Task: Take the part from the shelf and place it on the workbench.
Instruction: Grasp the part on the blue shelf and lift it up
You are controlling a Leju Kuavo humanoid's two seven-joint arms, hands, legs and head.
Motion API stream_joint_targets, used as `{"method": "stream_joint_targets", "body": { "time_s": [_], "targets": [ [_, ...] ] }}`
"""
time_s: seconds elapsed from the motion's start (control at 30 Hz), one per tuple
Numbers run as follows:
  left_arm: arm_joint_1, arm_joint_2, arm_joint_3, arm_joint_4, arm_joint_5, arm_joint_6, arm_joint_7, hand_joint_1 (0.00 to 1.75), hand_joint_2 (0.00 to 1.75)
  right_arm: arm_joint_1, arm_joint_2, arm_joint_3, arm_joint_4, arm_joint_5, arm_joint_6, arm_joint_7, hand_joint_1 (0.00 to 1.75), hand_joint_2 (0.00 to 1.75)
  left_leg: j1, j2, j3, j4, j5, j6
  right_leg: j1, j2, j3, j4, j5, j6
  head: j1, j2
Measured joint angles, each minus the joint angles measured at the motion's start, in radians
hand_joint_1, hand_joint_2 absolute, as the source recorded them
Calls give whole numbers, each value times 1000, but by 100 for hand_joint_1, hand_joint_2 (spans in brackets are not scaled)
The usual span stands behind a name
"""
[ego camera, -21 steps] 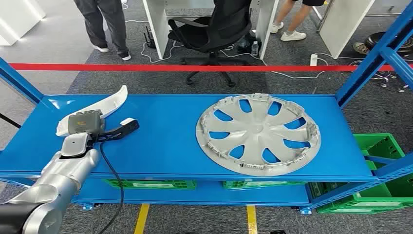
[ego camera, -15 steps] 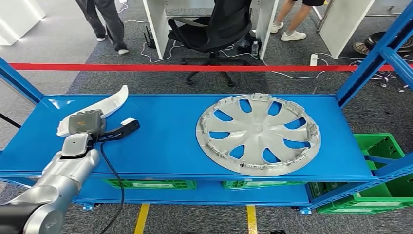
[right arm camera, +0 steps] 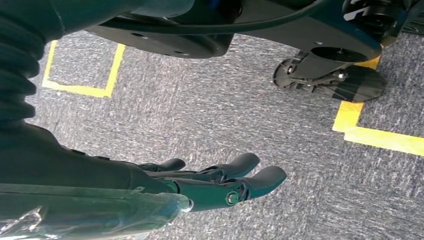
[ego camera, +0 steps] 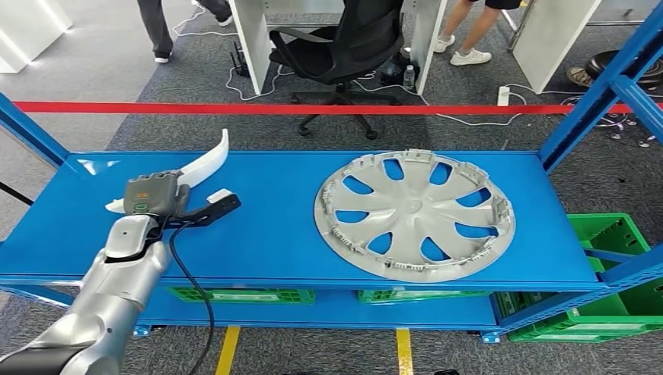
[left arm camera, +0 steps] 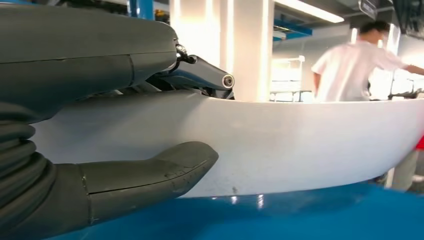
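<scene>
A: On the blue shelf [ego camera: 274,234], top level, the biggest thing is the grey wheel cover [ego camera: 414,215], lying flat toward the right side, well apart from the action.

B: And over at the left end is the curved white part [ego camera: 205,166]. Where does it sit against the fingers?

A: The left hand [ego camera: 152,197] is wrapped around its near end. In the left wrist view the thumb [left arm camera: 150,175] presses against the broad near face of the part [left arm camera: 300,145] and the dark fingers [left arm camera: 197,75] come over the top edge, so the hand is gripping it. The far tip tilts upward; whether the near end touches the shelf surface or is just off it, I honestly cannot tell.

B: The arm?

A: The silver left arm [ego camera: 117,289] comes in from the lower left, reaching forward over the shelf's front edge, with a black cable [ego camera: 188,289] looping down beside it. The right hand [right arm camera: 220,182] hangs low over grey carpet with yellow floor tape [right arm camera: 370,135], fingers loosely extended and apart, holding nothing.

B: The room behind?

A: There's a red barrier tape [ego camera: 313,108] across the back, a black office chair [ego camera: 344,47] beyond it, people's legs further off, and green crates [ego camera: 618,273] on the lower right.
</scene>
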Motion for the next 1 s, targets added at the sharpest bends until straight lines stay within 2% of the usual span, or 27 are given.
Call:
{"method": "stream_joint_targets", "body": {
  "time_s": [0.3, 0.6, 1.0],
  "targets": [
    [107, -86, 13, -294, 133, -66, -117, 175, 175, 9, 0, -6, 0, -9, -11, -4, 0, 175, 0, 0, -2, 0, -1, 0, 0, 0, -1, 0, 0, 0, 0, 0],
    [225, -173, 9, -619, 414, -206, -217, 175, 175, 11, 0, -29, -1, -23, -14, -6, 0, 175, 0, 0, -2, 0, -1, 1, 0, 0, -2, 0, 0, 0, 0, 0],
    [305, -224, -13, -861, 517, -237, -263, 175, 175, 11, 0, -49, -2, -26, -14, -1, 0, 175, 0, 0, -2, 0, -1, 1, 0, 0, -1, 0, 0, 0, 0, 0]
  ]
}}
